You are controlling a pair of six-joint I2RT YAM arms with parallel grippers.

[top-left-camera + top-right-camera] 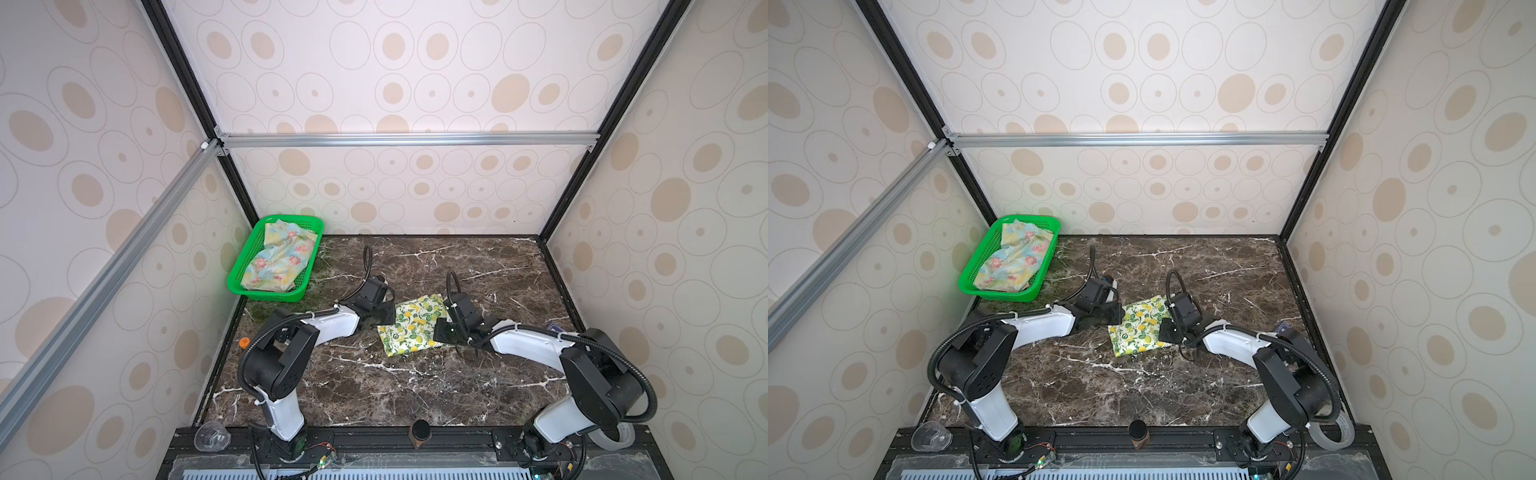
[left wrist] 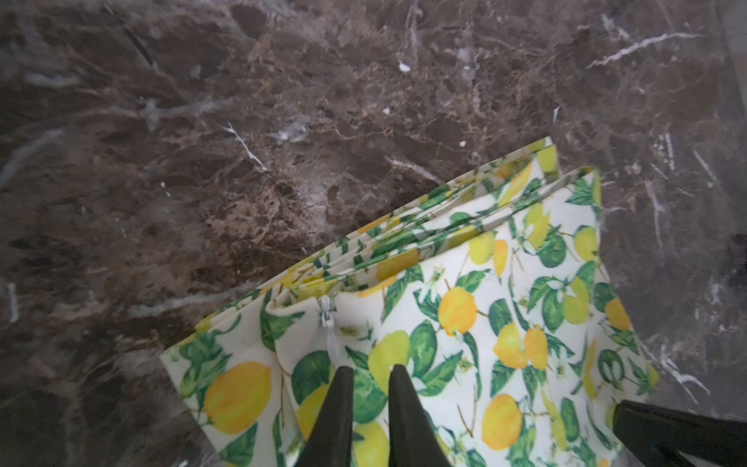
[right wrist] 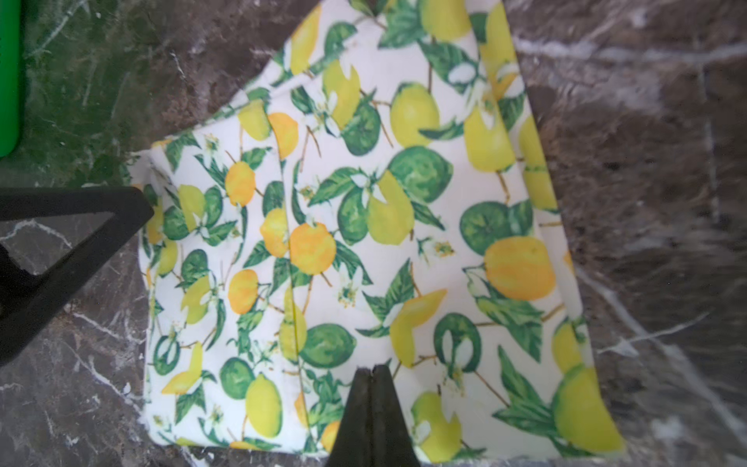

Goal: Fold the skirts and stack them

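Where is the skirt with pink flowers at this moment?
In both top views the pink-flower skirt lies crumpled inside the green basket at the far left corner of the table, apart from the lemon skirt.

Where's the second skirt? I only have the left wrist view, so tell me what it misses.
Observer: The pink-flowered skirt lies crumpled in the green mesh basket, at the far left corner of the marble-pattern table.
Operator: Report the right gripper.
Observer: The right gripper is shut, its tips over the folded lemon skirt.
Operator: Check for a stack.
Observer: None yet; the lemon skirt lies alone mid-table, apart from the basket.
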